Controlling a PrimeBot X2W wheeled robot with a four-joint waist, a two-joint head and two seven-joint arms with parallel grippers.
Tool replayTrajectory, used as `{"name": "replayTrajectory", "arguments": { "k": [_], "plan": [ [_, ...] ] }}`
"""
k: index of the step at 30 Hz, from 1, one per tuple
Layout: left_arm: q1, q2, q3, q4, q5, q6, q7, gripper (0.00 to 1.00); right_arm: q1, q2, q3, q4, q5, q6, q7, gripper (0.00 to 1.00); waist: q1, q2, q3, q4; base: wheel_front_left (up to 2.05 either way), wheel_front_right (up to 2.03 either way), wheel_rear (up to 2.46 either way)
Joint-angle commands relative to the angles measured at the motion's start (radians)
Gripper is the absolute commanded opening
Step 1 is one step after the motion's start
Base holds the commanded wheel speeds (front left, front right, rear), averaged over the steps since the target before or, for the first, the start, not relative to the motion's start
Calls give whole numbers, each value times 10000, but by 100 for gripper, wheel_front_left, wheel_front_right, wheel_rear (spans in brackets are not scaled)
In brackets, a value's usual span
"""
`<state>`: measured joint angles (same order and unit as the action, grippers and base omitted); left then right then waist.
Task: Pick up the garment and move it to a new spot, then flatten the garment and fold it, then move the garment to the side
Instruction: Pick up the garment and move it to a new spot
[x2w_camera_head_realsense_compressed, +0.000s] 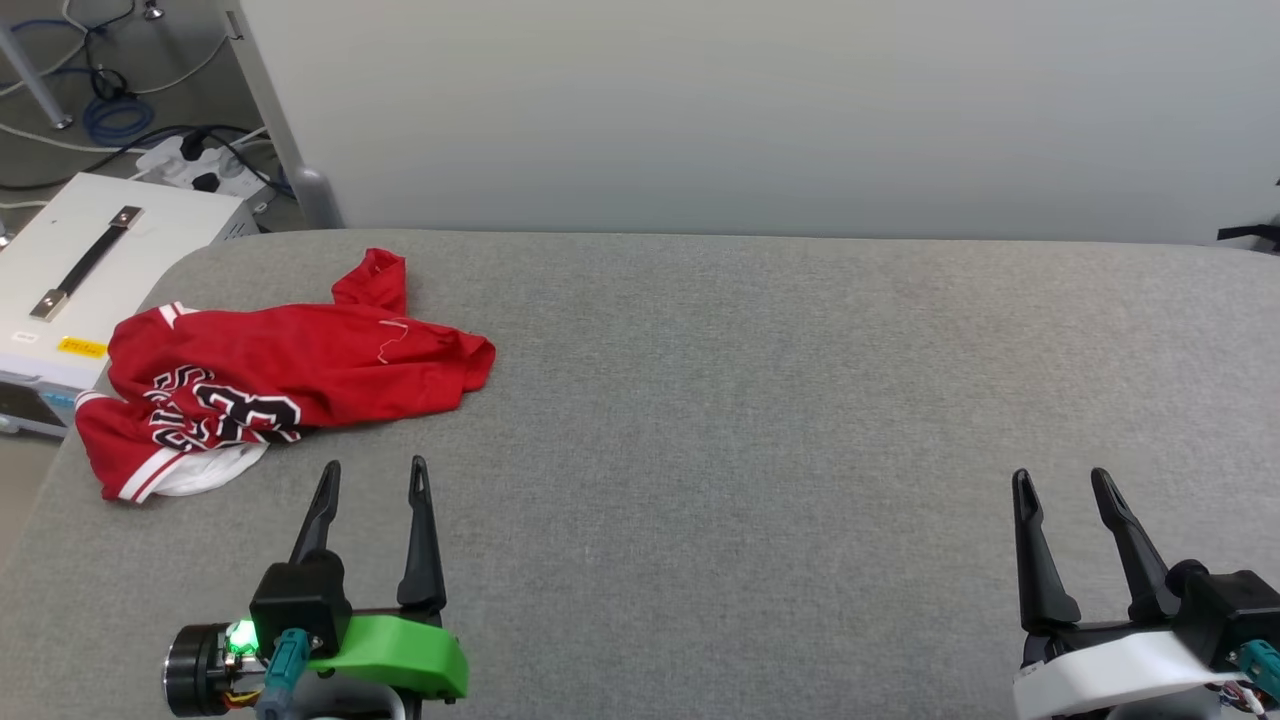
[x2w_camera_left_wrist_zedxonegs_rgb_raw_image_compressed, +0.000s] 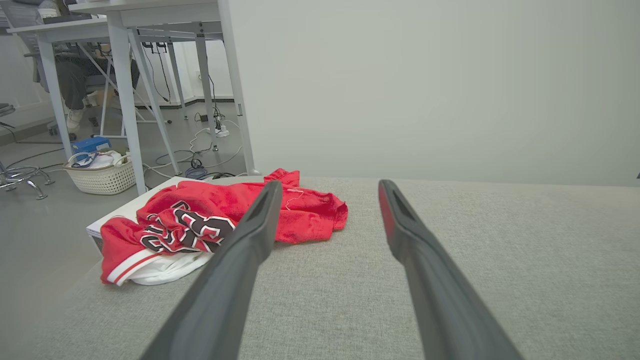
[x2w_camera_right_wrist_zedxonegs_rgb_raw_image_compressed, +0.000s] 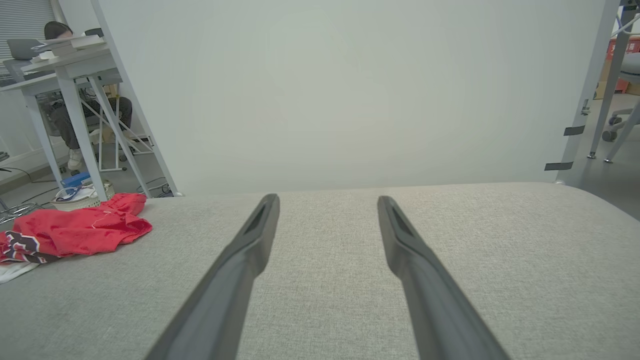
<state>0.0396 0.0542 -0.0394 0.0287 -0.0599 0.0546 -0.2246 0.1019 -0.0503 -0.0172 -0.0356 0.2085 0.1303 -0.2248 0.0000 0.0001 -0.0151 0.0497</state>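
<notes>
1. Your left gripper (x2w_camera_head_realsense_compressed: 375, 463) is hovering with its fingers spread wide, holding nothing.
2. The garment (x2w_camera_head_realsense_compressed: 280, 375) is lying crumpled on the grey padded table (x2w_camera_head_realsense_compressed: 750, 420), just beyond and left of those fingertips, not touching them.
3. Your right gripper (x2w_camera_head_realsense_compressed: 1060, 474) is also sitting with fingers parted and empty, well apart from the garment.
4. The garment may be overhanging the table's left edge; hard to tell.

You face a plain pale wall (x2w_camera_head_realsense_compressed: 760, 110). To your left, cables (x2w_camera_head_realsense_compressed: 110, 120) litter the grey floor (x2w_camera_left_wrist_zedxonegs_rgb_raw_image_compressed: 40, 225) beside white desks (x2w_camera_left_wrist_zedxonegs_rgb_raw_image_compressed: 150, 12).
</notes>
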Motion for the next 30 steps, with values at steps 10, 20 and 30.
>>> {"name": "replayTrajectory", "arguments": {
  "k": [10,20,30],
  "plan": [
    [-35,-38,309,89,-161,194,-287,100,42,1,258,-178,-315,4,-286,100,0,-1,428,1444,0,0,0],
    [-157,-40,573,136,-500,244,-371,100,-88,1,440,-293,-667,4,-369,100,0,-1,713,3119,0,0,0],
    [-127,-40,899,194,-801,286,-371,100,-142,1,447,-341,-837,4,-370,100,0,-1,803,3922,0,0,0]
  ]
}}
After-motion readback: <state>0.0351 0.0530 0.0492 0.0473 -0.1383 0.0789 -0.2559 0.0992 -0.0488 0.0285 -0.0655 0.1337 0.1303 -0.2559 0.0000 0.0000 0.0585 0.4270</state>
